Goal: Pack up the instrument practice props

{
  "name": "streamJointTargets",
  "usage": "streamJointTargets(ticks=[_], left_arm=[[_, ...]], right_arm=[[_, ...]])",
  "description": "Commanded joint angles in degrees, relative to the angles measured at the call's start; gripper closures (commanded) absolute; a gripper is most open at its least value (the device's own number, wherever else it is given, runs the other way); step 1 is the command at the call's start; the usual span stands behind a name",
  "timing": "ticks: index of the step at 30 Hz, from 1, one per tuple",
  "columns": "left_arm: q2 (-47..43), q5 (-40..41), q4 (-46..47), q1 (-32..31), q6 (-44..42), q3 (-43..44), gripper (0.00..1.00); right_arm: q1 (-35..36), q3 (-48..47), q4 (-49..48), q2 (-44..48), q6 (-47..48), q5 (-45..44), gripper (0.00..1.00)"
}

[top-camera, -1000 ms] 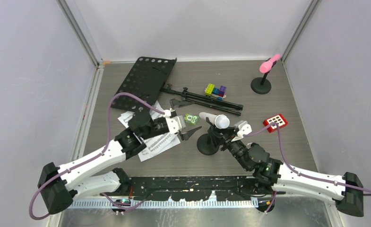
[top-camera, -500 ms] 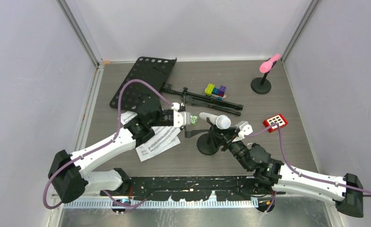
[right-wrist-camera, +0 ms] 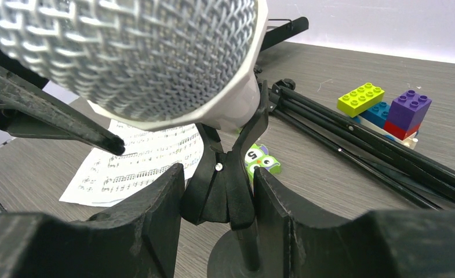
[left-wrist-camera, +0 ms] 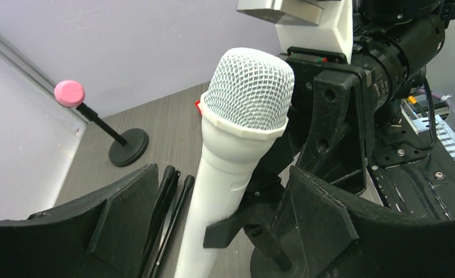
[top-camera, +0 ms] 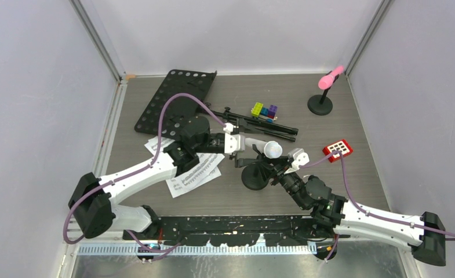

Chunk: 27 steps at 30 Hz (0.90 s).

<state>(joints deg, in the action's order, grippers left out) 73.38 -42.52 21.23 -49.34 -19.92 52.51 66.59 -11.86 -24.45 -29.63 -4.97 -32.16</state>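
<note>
At the middle of the surface (top-camera: 364, 116): the left arm has swung off the sheet-music pages (top-camera: 193, 174) and across to the white microphone (top-camera: 269, 149). Nothing else has moved.
Music desk (top-camera: 175, 98): lies flat at the far left corner, with its tripod legs (top-camera: 254, 121) folded and reaching toward the middle; not yet packed.
Sheet-music pages: loose at the near left of the surface, now partly under the left arm, untouched.
Mic mount (top-camera: 254, 176): upright just near of the middle, where it stood before; its clip (right-wrist-camera: 220, 179) carries the white microphone at a tilt.
White microphone: still in the clip, its body now between the left fingers (top-camera: 243, 157).
Pink microphone (top-camera: 332, 75): on the second mic mount (top-camera: 320, 104) at the far right corner, untouched.
Left fingers: open, one on each side of the microphone body with gaps showing, and beginning to narrow.
Right fingers (top-camera: 271, 167): closed on the clip's stem, unchanged, steadying the mount.
Meaning: the white microphone looks about to be drawn from its clip while the mount is held. Every prop still lies out.
</note>
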Motion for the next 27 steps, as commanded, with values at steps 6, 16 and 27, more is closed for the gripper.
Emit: streamJointTargets(ticks=[6, 16, 27], left_arm=[[3.73, -0.14, 4.43, -2.60, 0.52, 5.30, 0.28], [4.05, 0.69, 3.21, -2.69, 0.35, 5.40, 0.42], [5.42, 0.52, 2.76, -2.82, -0.17, 5.28, 0.34]], right_arm=[[0.09, -0.40, -0.89, -0.69, -1.89, 0.90, 0.65], [0.09, -0.76, -1.12, -1.34, -1.57, 1.49, 0.67], [0.10, -1.01, -1.31, -1.71, -1.53, 1.74, 0.67]])
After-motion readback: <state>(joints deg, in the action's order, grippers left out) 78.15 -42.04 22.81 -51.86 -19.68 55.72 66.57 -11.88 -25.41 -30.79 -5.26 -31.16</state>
